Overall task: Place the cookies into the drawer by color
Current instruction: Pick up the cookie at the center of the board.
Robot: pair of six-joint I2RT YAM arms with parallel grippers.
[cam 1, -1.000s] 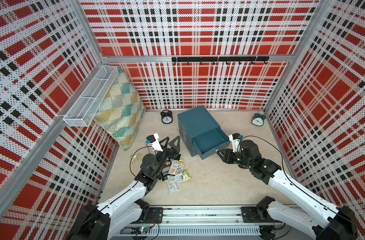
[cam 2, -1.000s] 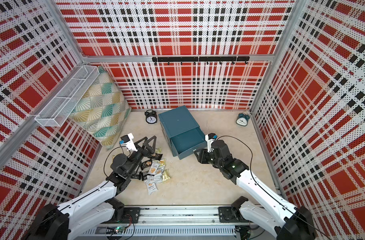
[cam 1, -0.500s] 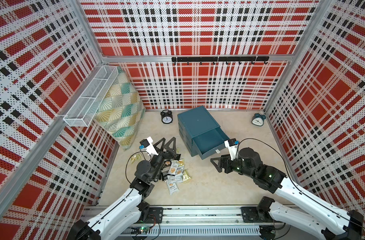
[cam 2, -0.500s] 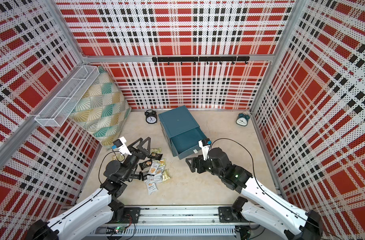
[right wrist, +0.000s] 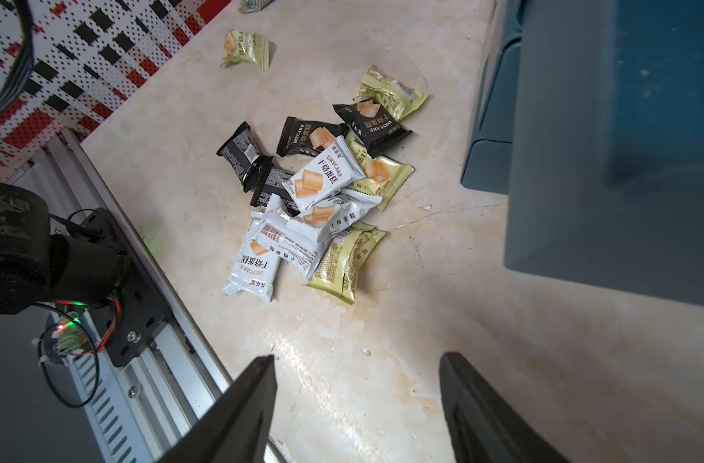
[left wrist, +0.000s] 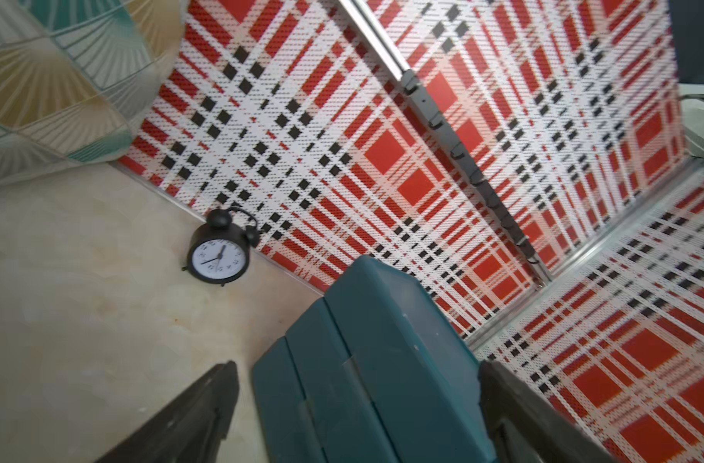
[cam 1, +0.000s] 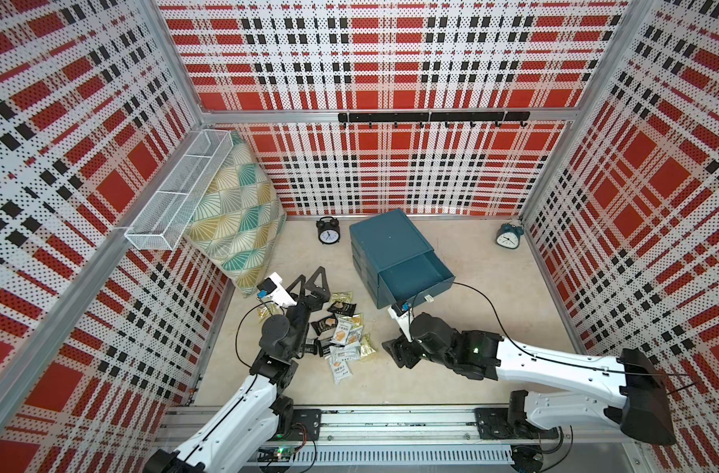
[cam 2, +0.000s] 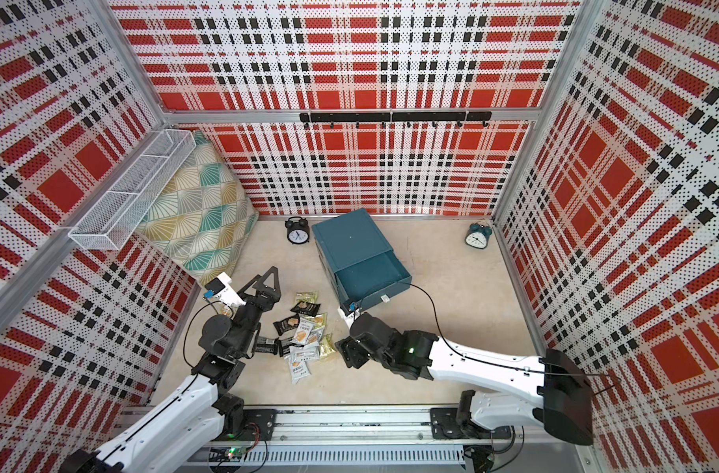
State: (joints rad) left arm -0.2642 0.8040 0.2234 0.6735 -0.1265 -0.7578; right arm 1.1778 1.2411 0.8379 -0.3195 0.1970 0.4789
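What a spread: the beige stone-look worktop (cam 1: 493,327) lay bare on the right. The dark teal-blue boxy plastic cabinet (cam 1: 386,241) stood toward the back, its top drawer (cam 1: 417,272) pulled out, and as far as both top views showed there was nothing in it. The white right arm (cam 1: 554,364) stretched low across the worktop, and the white left arm (cam 1: 235,413) reached in from the other side. Between them sat the cookies (cam 1: 341,340), a loose heap of small flat sealed packets in white, black and yellow-gold wrappers. All of them were on the worktop most of them to the front left of the drawer and one apart at the far left, none stowed. Here was the picture that mattered: the right claw (cam 1: 392,352) sat just beside the heap's edge, on the drawer's side. Its jaws were parted and empty, and its wrist view had the heap dead ahead. The left claw (cam 1: 308,280) was spread wide and held nothing. It was near the heap's far corner, aimed at the cabinet rather than down at the packets. So the right arm looked the nearer and the better lined up. Closest to it lay a yellow-gold packet (right wrist: 344,262), flat on the worktop, its long axis running roughly toward the claw. By my reckoning the jaws would straddle its narrow width.
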